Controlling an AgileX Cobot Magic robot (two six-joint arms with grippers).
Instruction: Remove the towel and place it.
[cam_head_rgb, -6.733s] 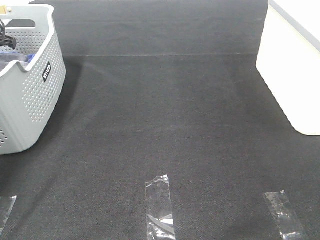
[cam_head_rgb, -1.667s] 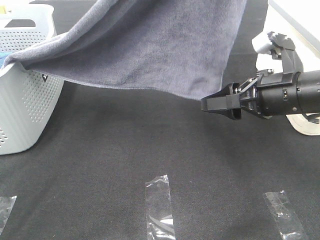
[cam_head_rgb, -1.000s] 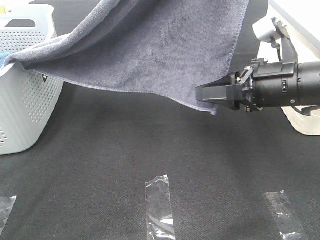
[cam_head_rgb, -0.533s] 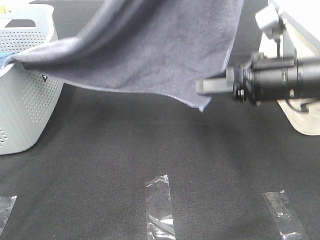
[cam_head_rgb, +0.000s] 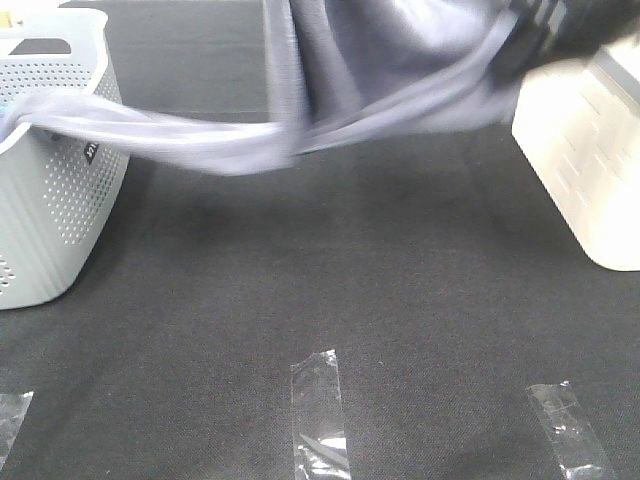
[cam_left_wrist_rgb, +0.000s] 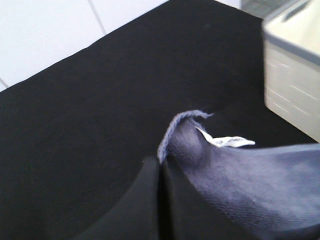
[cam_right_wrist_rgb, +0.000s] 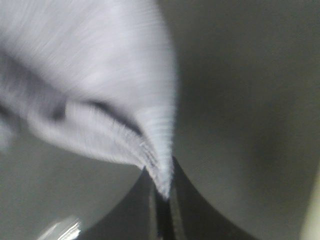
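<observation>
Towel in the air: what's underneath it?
Only bare black table shows under the hanging towel. Its left end lies over the basket, hiding much of its inside.

- The towel (cam_head_rgb: 400, 70) was slate-grey with a purplish cast, soft-piled, with a stitched hem. Motion blurred it in the high view.
- It hung in the air, bunched into loose folds, stretching from the rim of the basket (cam_head_rgb: 60, 220) up to the far right.
- 1 hemmed corner, beside a small white label (cam_left_wrist_rgb: 225, 141), sat pinched in the left gripper (cam_left_wrist_rgb: 160, 167).
- Another fold sat pinched in the right gripper (cam_right_wrist_rgb: 162, 192).
</observation>
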